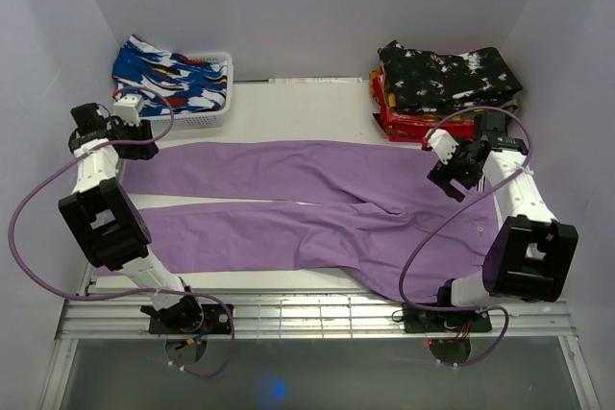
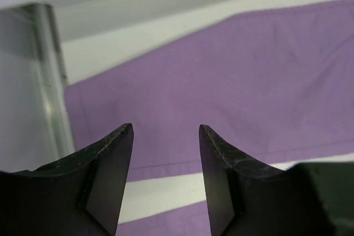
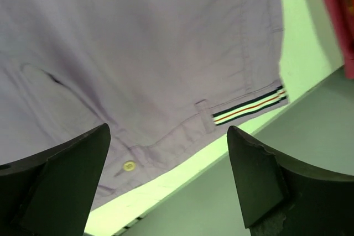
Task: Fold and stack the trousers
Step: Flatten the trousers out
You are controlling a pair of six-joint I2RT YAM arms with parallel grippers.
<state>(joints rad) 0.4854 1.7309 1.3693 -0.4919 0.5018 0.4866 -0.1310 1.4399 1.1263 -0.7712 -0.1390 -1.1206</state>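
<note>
Left claw (image 2: 166, 128) and right claw (image 3: 168, 131) hang released above purple trousers (image 1: 288, 165); right arm (image 1: 519, 194) hides part of their waistband.

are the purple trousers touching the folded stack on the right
Apart. The right wrist view shows bare table between the purple trousers and the folded stack.

Basket: a white perforated plastic basket (image 1: 213, 114) is sitting at the table's far left corner.
Table: a flat white tabletop (image 1: 307, 103) is carrying it.
Rail: a slatted silver metal rail (image 1: 317, 316) is running along the table's near edge.
Walls: pale grey panels (image 1: 307, 7) are standing around three sides.
</note>
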